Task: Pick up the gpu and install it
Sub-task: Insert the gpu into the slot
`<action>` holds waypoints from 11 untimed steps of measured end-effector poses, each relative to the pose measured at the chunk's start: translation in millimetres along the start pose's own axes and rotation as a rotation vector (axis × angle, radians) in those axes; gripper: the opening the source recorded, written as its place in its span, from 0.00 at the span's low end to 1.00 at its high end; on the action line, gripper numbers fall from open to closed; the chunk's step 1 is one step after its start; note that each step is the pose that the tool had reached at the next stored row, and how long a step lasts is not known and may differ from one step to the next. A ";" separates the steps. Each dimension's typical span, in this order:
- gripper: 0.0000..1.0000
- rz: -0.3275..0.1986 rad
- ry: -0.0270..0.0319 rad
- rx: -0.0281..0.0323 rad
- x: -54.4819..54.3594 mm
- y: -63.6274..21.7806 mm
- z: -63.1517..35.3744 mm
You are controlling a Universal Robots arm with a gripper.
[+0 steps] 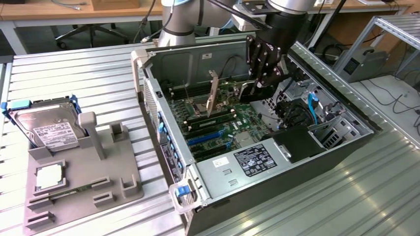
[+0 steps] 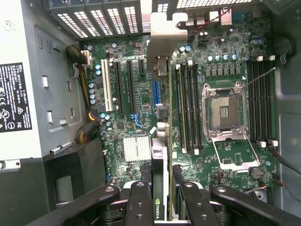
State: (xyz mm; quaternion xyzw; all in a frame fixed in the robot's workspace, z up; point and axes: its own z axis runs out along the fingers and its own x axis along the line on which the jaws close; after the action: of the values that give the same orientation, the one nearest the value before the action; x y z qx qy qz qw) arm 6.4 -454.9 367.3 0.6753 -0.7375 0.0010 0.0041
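Reaching down into the open case (image 1: 190,51), the gripper (image 1: 264,74) clamps the gpu (image 2: 159,169) on edge.

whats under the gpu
The green motherboard inside the open case. The gpu, held edge-on in the gripper, covers whatever lies directly beneath it, so seating cannot be seen.

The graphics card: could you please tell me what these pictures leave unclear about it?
Wrist view: the graphics card is cut off by the picture's edge between the end effector's fingers.
Exterior view: whether the card touches a slot is too small to tell.
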 end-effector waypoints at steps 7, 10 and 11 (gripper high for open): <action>0.27 0.000 0.0000 0.0000 0.4 3.9 0.0; 0.27 -0.004 -0.0001 0.0000 0.6 6.7 0.1; 0.27 -0.009 0.0000 0.0001 0.6 6.7 0.1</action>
State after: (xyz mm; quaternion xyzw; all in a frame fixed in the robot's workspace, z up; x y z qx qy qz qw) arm -0.3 -454.8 367.2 0.6786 -0.7345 0.0010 0.0041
